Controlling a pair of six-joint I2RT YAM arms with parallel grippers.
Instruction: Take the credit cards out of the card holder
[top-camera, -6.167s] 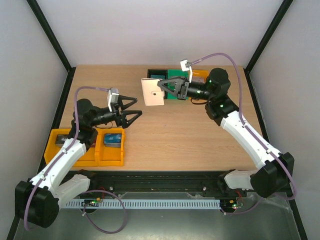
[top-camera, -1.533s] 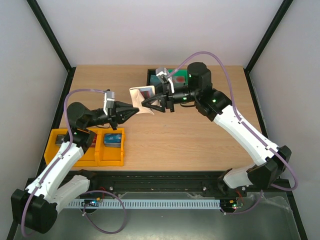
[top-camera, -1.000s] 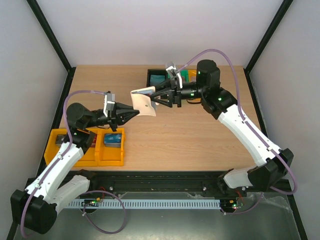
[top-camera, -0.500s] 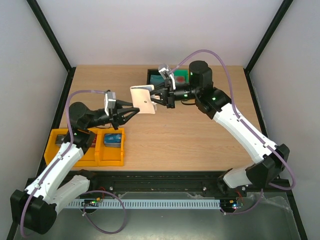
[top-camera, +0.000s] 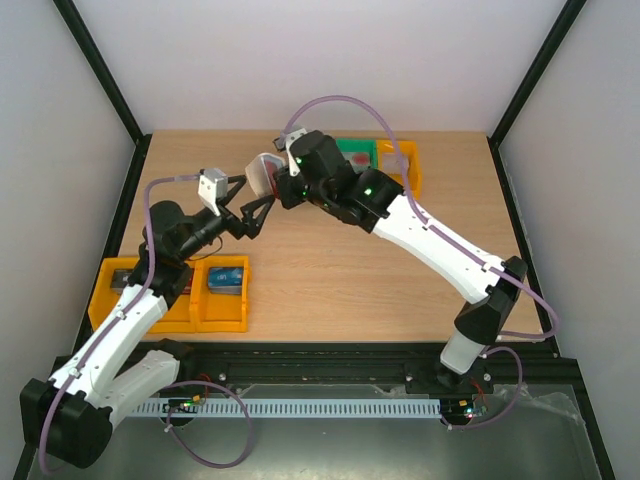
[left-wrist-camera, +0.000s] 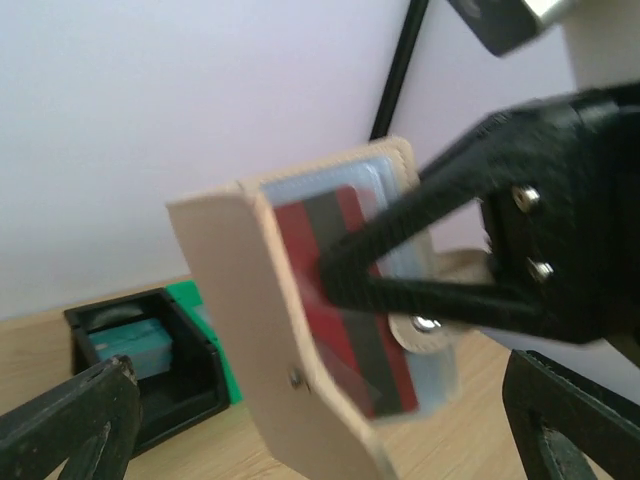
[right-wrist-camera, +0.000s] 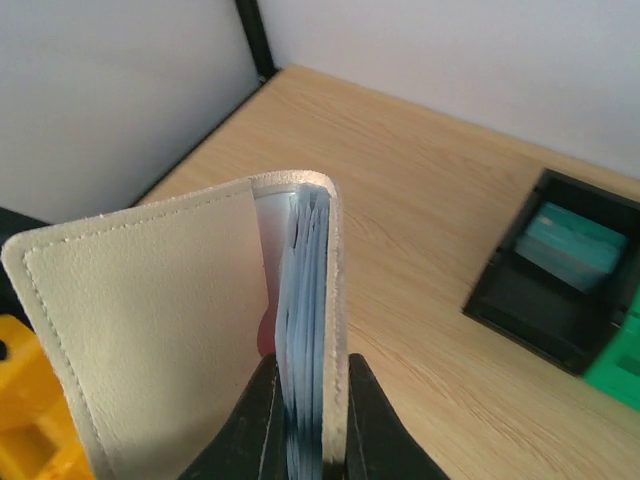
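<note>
Student: Pale matt walls (top-camera: 300, 60) and black frame posts (top-camera: 100, 70) enclose a wood-grain bench (top-camera: 330, 280). What hangs above it?

Tutor: One card holder (left-wrist-camera: 300, 400), a folding wallet, cream and stitched outside with a small snap dot. It is held in the air over the far left of the bench. The right pincer (right-wrist-camera: 305, 440) is clamped on its inner leaf of glossy blue-grey sleeves. One flat plastic card shows inside, red with a dark grey stripe (left-wrist-camera: 360, 340). It is still in its sleeve.

Student: And the left pincer (top-camera: 252, 200)?

Tutor: Its two black fingers are spread wide, one on either side of the holder in the wrist view and touching nothing.

Student: How does this differ from half a second earlier?

Tutor: Then the left fingers were spread just as wide, and the holder's cream face was turned up toward the overhead camera. The right arm has since swung leftward and stretched across the bench. The holder now sits nearer the left pincer and is largely in view, only its right edge hidden by the right pincer.

Student: What else can be counted?

Tutor: Two arms. Two yellow bins (top-camera: 222, 320) stand side by side at the near left, one holding a blue card (top-camera: 227, 277). At the far edge stand one green bin (top-camera: 358, 152), one orange bin (top-camera: 410, 170) and one black bin (right-wrist-camera: 520, 310) containing a teal card (right-wrist-camera: 570, 245).
</note>
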